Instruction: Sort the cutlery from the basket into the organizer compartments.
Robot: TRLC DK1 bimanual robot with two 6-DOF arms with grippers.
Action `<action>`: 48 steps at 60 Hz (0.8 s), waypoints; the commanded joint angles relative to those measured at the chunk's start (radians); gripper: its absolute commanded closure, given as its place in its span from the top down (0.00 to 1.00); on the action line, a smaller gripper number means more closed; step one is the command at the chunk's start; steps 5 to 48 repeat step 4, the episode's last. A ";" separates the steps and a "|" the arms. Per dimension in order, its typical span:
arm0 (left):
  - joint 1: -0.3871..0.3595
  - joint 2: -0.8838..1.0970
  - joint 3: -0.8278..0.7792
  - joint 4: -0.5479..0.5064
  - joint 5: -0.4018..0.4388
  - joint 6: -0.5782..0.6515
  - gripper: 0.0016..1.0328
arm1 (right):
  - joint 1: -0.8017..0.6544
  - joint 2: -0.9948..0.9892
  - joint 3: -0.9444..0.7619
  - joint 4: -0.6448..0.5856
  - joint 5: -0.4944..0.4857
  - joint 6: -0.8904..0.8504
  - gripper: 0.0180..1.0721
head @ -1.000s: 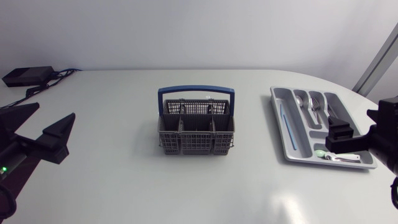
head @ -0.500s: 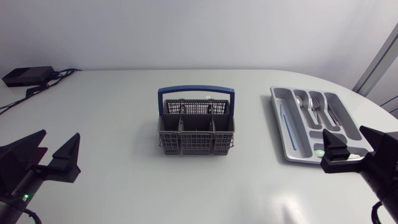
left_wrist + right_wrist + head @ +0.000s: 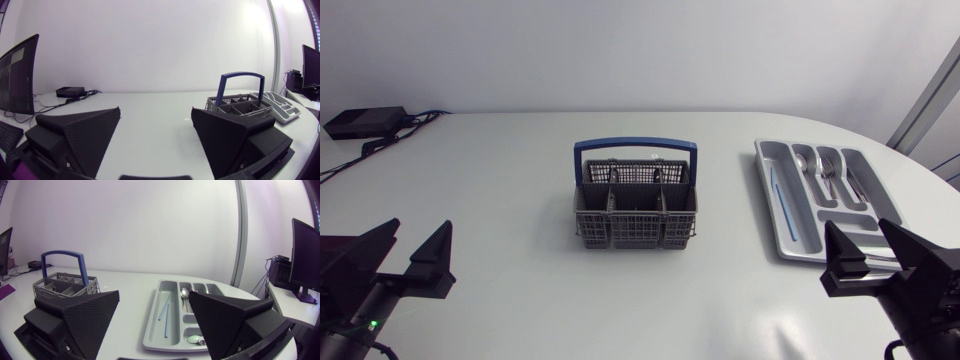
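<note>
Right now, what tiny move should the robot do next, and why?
Probably just park the arms: the basket looks empty, cutlery lies in the organizer, and the left gripper and right gripper are open, holding nothing.

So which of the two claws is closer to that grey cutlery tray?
Right. The right gripper sits open just at the near end of the tray, with the tray straight ahead of it. The left gripper is far off across the table, past the basket.
</note>
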 commanded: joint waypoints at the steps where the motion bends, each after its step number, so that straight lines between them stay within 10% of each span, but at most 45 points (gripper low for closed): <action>1: -0.005 -0.006 -0.019 0.013 -0.009 -0.025 0.95 | -0.004 -0.005 -0.020 0.018 -0.003 0.026 0.95; 48: -0.005 -0.006 -0.019 0.013 -0.009 -0.025 0.95 | -0.004 -0.005 -0.020 0.018 -0.003 0.026 0.95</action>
